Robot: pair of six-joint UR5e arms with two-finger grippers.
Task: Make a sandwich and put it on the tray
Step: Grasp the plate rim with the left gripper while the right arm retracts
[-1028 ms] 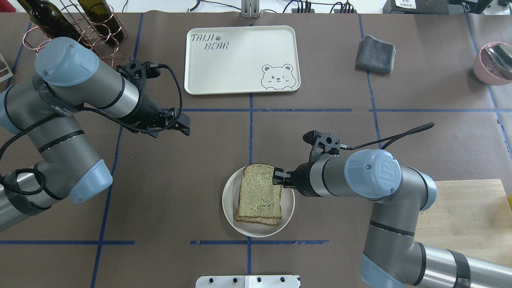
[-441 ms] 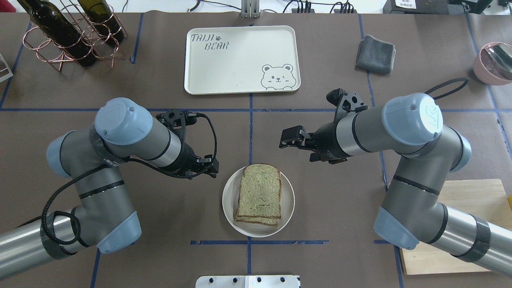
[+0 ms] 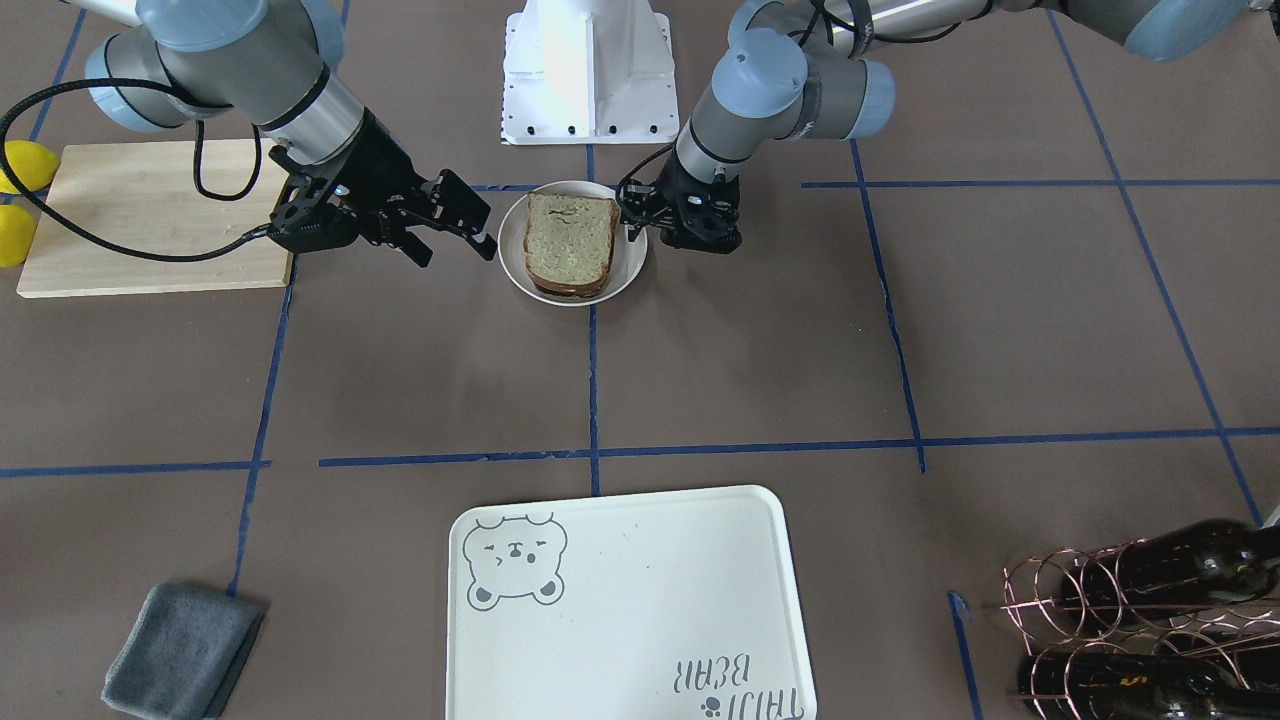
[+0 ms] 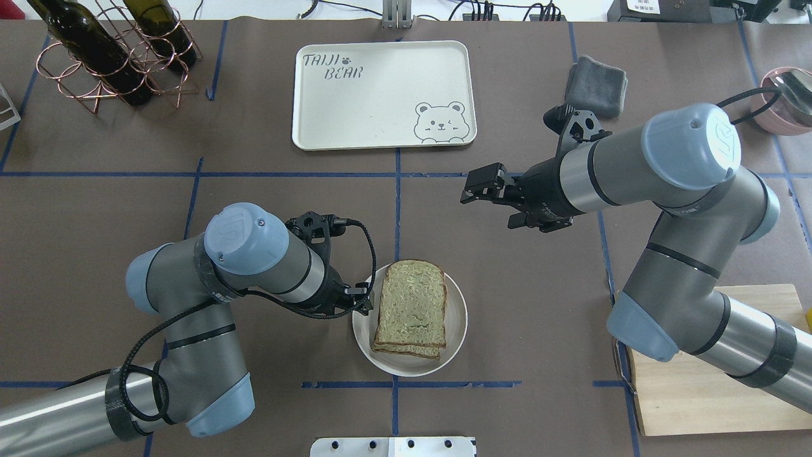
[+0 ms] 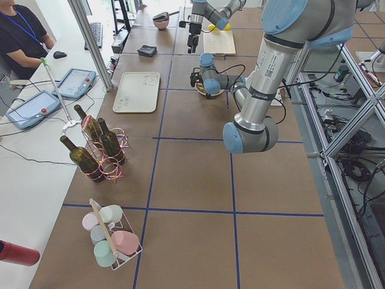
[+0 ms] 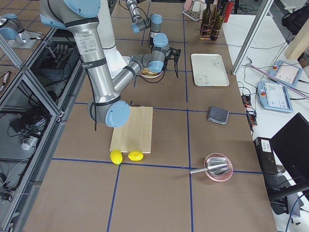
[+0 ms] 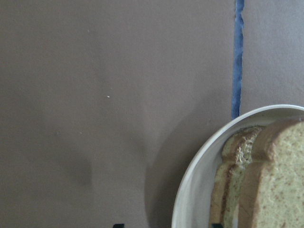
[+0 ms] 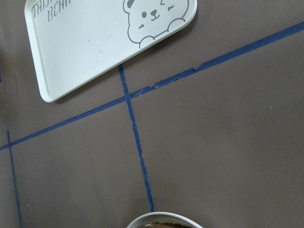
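Where the table (image 4: 254,158) is covered in matte brown paper gridded with blue tape, a smooth cream tray (image 4: 380,108) with rounded corners is laid at its far side. Well apart, the coarse-crumbed sandwich (image 4: 411,304) is stacked on a round white plate (image 4: 458,320). The left gripper (image 4: 366,301) is closing at the plate's rim, the right gripper (image 4: 491,202) spread, clear of both.

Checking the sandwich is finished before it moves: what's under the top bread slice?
A second slice peeks out beneath the top slice, both on the white plate. Any filling between them is covered, so it cannot be seen.
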